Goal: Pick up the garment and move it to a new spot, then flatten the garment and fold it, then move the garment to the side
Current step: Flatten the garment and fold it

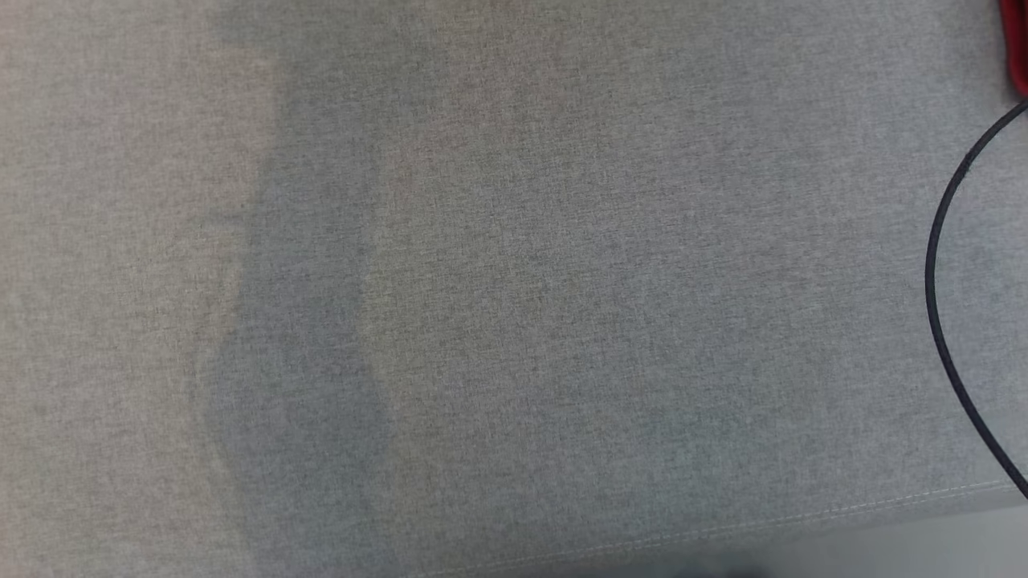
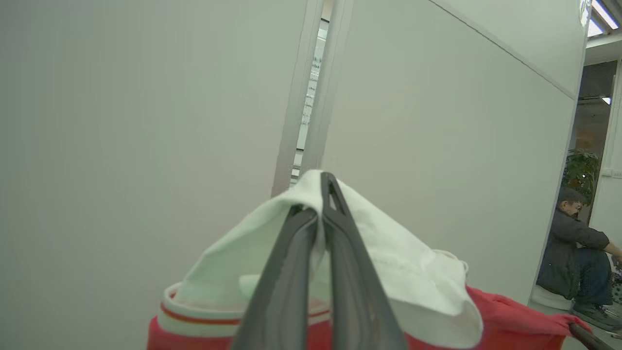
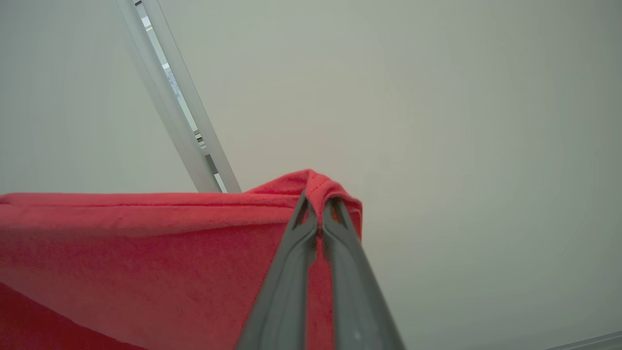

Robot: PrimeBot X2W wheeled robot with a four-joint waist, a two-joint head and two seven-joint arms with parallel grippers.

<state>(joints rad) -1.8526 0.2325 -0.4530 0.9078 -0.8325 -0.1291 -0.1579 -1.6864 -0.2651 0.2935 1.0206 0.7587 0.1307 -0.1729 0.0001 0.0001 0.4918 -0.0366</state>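
The garment [image 3: 146, 253] is red with a white part and a red-striped white trim. In the left wrist view my left gripper [image 2: 320, 199] is shut on a white fold of the garment [image 2: 413, 272], held up in front of pale wall panels. My right gripper [image 3: 318, 204] is shut on a red hemmed edge, and the cloth stretches taut away to that view's left. A sliver of another red thing [image 1: 1018, 48] shows at the head view's top right corner.
A grey fabric surface [image 1: 514, 289] spreads across the head view, its seamed front edge [image 1: 883, 507] running at the lower right. A black cable [image 1: 936, 305] curves over its right side. Far right in the left wrist view, a person [image 2: 573, 253] sits beside a plant [image 2: 580, 170].
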